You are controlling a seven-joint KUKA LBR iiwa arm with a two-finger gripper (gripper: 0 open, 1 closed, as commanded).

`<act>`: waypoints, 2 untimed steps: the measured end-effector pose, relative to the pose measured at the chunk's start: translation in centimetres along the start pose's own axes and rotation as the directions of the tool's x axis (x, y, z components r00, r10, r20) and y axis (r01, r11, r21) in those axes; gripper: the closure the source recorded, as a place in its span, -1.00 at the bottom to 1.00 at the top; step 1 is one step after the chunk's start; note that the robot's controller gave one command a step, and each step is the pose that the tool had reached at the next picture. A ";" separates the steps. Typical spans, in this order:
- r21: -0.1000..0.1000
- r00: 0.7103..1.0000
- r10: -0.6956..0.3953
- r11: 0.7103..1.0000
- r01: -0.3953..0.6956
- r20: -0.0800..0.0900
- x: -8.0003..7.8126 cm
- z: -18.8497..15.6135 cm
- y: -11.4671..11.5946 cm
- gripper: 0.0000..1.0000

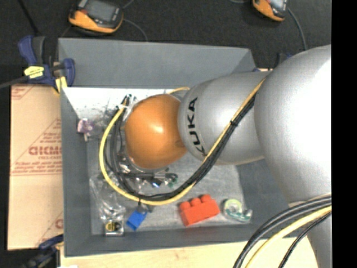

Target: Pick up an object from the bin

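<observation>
The dark body of my gripper (127, 169) shows below the orange cover, low over the left middle of the bin. Right beneath it lies a cluster of small things with a green piece (170, 178) at its right end. A clear plastic piece (105, 197) lies just to the front left of it. A small blue block (135, 219) sits a little nearer the front wall. A red-orange toy brick (198, 209) rests at the front, to the right of the gripper.
A pale green and white ring-shaped thing (236, 210) lies at the front right corner. A small yellow and black item (113, 226) sits at the front left, and a pinkish piece (85, 126) by the left wall. The arm and its cables cover the bin's middle and right.
</observation>
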State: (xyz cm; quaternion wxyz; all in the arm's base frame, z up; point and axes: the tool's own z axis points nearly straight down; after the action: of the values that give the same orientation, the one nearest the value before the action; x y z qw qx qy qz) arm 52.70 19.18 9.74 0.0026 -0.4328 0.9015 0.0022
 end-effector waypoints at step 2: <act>0.003 0.886 -0.464 0.886 0.464 -0.001 4.1 -7.2 -6.5 -1.00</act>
State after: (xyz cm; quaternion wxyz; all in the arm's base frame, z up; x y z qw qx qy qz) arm 55.16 11.86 16.87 0.0038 -0.6356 0.7720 -0.0001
